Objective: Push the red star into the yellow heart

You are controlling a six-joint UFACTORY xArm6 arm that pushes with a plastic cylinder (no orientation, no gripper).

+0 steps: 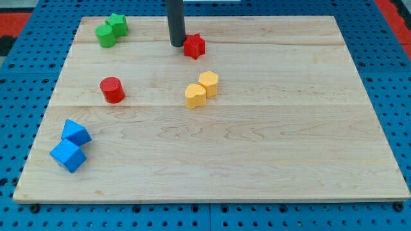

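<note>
While my tip [178,43], holding nothing, touches the red star [194,46] near the board's top edge, I'd push toward the yellow heart [195,95].

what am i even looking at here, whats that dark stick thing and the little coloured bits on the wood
There is one picture, from a single camera looking down at an angle onto a wooden board that sits on a blue pegboard.

The dark stick is the end of a robot arm. It has no hand, just a straight rod, and its lower end, my tip, slides over the board to push blocks. Nothing is held.

The tip is near the view's top, just left of the red star, close to or touching it.

Below the star, mid-board, two yellow blocks touch: the yellow heart and a yellow hexagon-like block. At the view's left are a red cylinder, two green blocks at the top corner, and two blue blocks near the bottom.
</note>
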